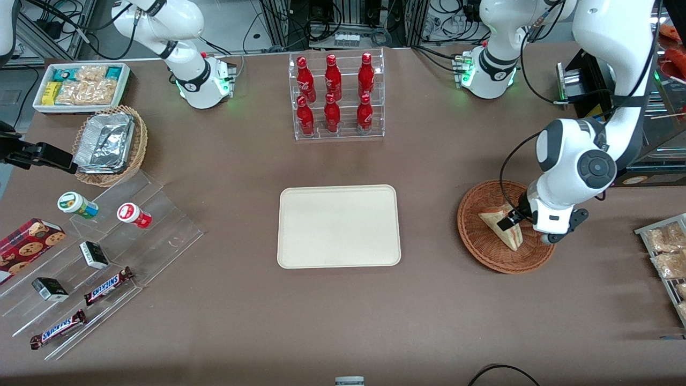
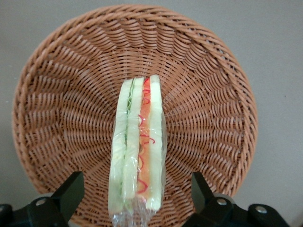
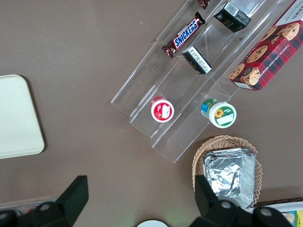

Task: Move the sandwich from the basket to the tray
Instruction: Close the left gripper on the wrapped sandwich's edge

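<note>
Triangular white-bread sandwich (image 2: pixel 137 151) with red and green filling: in round reddish-brown wicker basket (image 2: pixel 57 109), not yet lifted. Left arm's gripper (image 2: pixel 135 198): spread wide, straddling it, ungrasped. Cream rectangular plastic tray (image 1: pixel 338 225): bare, awaiting transfer.

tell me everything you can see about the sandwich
The sandwich is a triangular wedge of pale white bread wrapped in clear film, with green, orange and red filling showing along its cut edge. It stands on edge inside the round reddish-brown wicker basket, resting on the woven floor. The tool sits directly over it, open, one finger on each side of the wedge and not yet pressing the bread. The cream tray lies beside the basket, bare.
</note>
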`<action>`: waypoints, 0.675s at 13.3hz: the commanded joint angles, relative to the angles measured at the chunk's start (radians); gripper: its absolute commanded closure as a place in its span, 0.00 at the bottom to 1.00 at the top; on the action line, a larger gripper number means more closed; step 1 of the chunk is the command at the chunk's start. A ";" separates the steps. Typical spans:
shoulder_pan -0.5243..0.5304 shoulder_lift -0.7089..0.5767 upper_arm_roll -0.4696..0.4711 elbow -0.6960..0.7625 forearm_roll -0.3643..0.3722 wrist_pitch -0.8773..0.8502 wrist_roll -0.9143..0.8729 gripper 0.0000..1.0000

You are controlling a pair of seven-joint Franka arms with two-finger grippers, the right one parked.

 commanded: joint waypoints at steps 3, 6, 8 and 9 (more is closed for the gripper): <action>0.002 -0.009 -0.003 -0.068 0.017 0.083 -0.035 0.00; 0.002 -0.003 -0.003 -0.091 0.017 0.121 -0.059 0.16; 0.002 0.000 -0.003 -0.105 0.017 0.134 -0.085 0.59; 0.002 -0.001 -0.004 -0.105 0.017 0.134 -0.104 0.82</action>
